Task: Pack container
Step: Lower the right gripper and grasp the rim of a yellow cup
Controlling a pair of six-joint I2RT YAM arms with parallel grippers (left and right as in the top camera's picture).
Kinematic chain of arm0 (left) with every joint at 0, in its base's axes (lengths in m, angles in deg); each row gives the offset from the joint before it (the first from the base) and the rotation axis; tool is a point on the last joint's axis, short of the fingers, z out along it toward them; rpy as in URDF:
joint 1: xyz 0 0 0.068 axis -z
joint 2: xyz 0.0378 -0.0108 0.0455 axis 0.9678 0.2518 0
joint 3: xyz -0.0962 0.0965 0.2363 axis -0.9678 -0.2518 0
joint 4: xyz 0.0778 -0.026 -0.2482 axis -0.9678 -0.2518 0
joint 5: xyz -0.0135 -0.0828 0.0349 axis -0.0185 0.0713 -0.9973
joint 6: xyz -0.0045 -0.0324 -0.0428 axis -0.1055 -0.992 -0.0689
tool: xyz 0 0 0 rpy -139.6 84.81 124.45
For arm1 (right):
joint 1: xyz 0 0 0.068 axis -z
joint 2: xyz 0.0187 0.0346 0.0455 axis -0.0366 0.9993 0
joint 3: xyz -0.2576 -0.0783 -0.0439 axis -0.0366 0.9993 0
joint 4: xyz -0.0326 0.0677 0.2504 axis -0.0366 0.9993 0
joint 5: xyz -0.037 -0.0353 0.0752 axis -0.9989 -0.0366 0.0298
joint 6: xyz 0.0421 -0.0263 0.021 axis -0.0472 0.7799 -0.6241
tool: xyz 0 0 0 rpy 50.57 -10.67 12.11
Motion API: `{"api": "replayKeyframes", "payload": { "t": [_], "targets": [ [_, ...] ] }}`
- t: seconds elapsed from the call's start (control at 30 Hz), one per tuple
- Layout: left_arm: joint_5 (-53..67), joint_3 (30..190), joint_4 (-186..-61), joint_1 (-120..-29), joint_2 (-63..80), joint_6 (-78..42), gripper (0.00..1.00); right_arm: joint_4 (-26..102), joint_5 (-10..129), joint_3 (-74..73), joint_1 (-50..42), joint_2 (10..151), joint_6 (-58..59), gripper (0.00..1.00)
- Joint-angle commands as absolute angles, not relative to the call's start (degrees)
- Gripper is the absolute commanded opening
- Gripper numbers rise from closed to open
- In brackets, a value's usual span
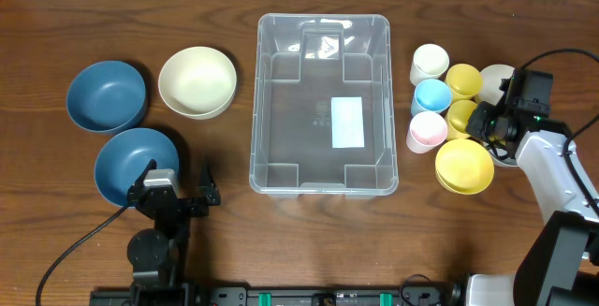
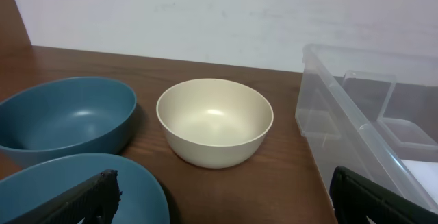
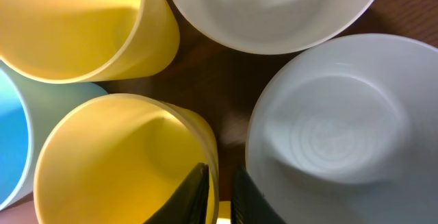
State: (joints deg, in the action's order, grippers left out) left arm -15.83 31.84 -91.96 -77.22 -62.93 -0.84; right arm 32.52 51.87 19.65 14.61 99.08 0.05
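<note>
The clear container [image 1: 255, 109] stands empty at the table's centre, with a white label on its base; its left wall shows in the left wrist view [image 2: 342, 131]. My right gripper [image 1: 485, 123] is closing on the rim of a yellow cup [image 1: 460, 116]. In the right wrist view one finger is inside and one outside the yellow cup [image 3: 116, 162], with the gripper [image 3: 219, 193] about to pinch its wall. My left gripper [image 1: 178, 184] is open and empty, raised at the front left, its left finger over a blue bowl [image 1: 131, 161]. It shows wide open in the left wrist view [image 2: 229, 200].
Right of the container stand a white cup [image 1: 430, 61], blue cup [image 1: 431, 95], pink cup [image 1: 427, 130], second yellow cup [image 1: 463, 80], yellow bowl [image 1: 464, 166] and white bowl [image 1: 496, 74]. On the left are a cream bowl [image 1: 197, 81] and another blue bowl [image 1: 106, 95].
</note>
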Motion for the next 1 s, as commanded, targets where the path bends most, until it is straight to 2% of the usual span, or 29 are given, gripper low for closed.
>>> {"api": "replayKeyframes", "payload": {
  "t": [0.0,0.17,0.27,0.37,0.97],
  "targets": [
    [-15.19,30.24,-92.70,-77.04,-62.93,-0.07,0.98,32.30,52.07,19.11,13.54,99.58,0.27,0.12],
    [-15.19,30.24,-92.70,-77.04,-62.93,-0.07,0.98,32.19,52.07,19.11,13.54,99.60,0.25,0.11],
    [-15.19,30.24,-92.70,-77.04,-62.93,-0.07,0.98,32.19,52.09,19.11,13.49,99.60,0.07,0.04],
    [-15.19,30.24,-92.70,-77.04,-62.93,-0.07,0.98,32.19,52.09,19.11,13.45,99.58,0.03,0.01],
    [-15.19,30.24,-92.70,-77.04,-62.93,-0.07,0.98,37.66,52.03,16.16,11.68,92.24,-0.36,0.01]
  ]
}}
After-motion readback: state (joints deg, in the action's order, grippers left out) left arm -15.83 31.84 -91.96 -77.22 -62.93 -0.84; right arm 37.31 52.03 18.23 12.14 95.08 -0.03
